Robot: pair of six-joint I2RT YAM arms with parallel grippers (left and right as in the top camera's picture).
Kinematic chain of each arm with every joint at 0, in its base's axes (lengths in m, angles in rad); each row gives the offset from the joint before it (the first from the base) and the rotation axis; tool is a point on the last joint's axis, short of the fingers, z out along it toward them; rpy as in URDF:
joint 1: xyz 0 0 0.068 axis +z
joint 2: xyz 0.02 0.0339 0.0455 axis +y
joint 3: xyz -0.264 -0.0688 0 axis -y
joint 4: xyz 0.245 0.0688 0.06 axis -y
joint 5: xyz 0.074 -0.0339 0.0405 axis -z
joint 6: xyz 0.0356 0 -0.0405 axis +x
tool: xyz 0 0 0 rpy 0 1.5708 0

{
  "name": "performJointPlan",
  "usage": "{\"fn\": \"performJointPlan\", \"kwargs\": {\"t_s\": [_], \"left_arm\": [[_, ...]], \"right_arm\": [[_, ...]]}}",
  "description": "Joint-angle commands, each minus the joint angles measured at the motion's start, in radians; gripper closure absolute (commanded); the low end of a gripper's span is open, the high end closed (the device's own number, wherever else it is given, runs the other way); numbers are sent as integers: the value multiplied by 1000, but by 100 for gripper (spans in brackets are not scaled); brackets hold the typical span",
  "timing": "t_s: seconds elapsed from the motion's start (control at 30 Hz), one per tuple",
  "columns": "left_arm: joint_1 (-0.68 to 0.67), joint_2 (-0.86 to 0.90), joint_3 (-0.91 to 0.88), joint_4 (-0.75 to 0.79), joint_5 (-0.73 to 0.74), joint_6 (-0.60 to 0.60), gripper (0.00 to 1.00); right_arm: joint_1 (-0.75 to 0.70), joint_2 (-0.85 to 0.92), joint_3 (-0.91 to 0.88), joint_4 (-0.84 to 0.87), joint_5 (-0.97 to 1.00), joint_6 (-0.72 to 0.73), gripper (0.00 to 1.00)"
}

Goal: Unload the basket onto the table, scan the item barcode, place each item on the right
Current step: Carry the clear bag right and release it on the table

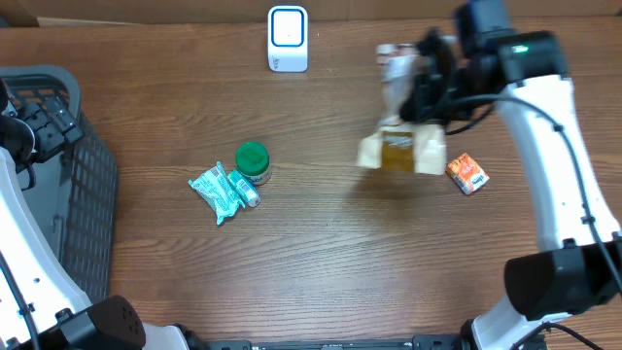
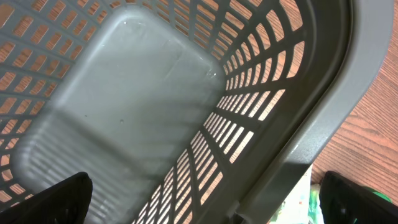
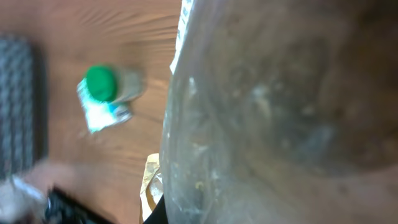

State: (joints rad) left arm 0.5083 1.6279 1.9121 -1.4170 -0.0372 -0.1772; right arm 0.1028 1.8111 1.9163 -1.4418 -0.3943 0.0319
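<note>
Right pincer (image 1: 428, 87) clamped on the clear bag (image 1: 400, 148) — held above the worktop (image 1: 321, 262).
Left pincer (image 2: 205, 202) gapes wide over the grey basket (image 2: 124, 106), far left.

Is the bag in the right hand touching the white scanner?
Apart. Overhead shows bare wood between the bag and the scanner.

Blurry bag (image 3: 280, 112) fills R wrist view; basket (image 1: 92, 194) cropped at L edge.
</note>
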Motion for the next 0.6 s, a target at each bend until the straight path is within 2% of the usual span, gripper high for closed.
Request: {"fn": "performJointPlan", "kwargs": {"t_s": [0.0,0.23,0.47,0.5,0.57], "left_arm": [[0,3,7,0,2,-6,1],[0,3,7,0,2,-6,0],[0,3,7,0,2,-6,0],[0,3,7,0,2,-6,0],[0,3,7,0,2,-6,0]], "right_arm": [[-130,-2,-56,5,35,109,96],[-314,-2,-291,155,35,252,96],[-427,-2,-528,367,35,291,96],[-438,-2,-553,386,36,291,95],[-453,-2,-588,405,48,290,82]]}}
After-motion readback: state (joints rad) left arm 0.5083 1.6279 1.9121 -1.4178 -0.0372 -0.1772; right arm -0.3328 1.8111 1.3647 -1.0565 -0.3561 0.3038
